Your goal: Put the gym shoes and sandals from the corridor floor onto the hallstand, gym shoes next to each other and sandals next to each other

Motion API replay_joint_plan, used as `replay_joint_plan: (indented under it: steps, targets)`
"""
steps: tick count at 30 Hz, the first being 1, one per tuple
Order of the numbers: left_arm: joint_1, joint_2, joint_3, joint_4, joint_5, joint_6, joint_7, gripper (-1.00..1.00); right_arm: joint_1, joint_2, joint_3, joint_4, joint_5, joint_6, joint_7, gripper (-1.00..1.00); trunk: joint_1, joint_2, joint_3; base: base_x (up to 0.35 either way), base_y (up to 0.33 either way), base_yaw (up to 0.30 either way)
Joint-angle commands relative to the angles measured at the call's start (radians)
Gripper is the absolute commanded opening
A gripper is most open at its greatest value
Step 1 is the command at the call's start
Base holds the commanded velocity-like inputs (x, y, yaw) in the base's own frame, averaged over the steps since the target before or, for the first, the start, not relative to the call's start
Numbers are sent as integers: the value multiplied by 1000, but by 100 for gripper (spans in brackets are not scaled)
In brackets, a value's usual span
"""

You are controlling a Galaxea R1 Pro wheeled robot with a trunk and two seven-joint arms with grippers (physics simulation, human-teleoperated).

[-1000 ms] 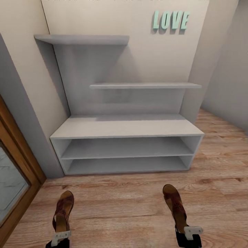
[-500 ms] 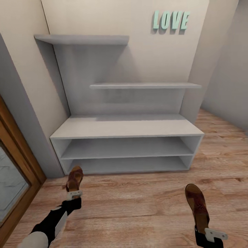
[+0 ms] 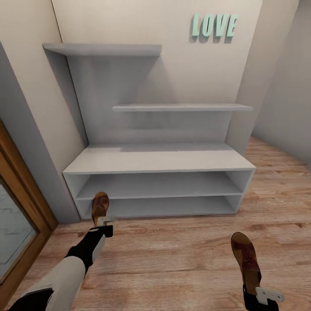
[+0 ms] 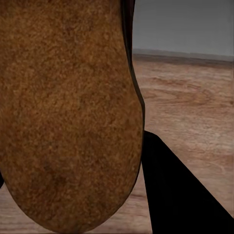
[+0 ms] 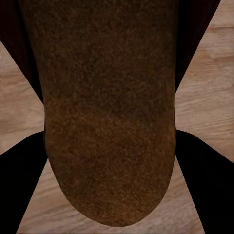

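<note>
Your left gripper [image 3: 105, 220] clamps one sandal [image 3: 99, 206] toe-first toward the hallstand [image 3: 160, 160] lower shelf; your right gripper [image 3: 263, 294] clamps the other sandal [image 3: 245, 258] ready alongside.

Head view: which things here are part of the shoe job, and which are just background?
Job:
- sandal in left tool, toe at the rack's lower shelf
- sandal in right tool, over the floor
- left tool
- right tool
- hallstand
- corridor floor

Background:
- LOVE wall letters
- wooden door frame

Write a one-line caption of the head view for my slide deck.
Left hand carries one sandal to the hallstand; right hand holds the other sandal.
</note>
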Motion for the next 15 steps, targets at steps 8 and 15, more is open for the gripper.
replay_joint_plan:
  steps: [8,15]
  targets:
    - [-58,2,-5,-2,-21,77,-13,-100,-1,3,-2,0,-6,-3,3,-100,0,0,-1,0,0,0]
    - [-64,5,-105,-4,-32,100,-87,-100,-1,6,-1,0,-6,-3,3,-100,4,-7,-4,0,0,0]
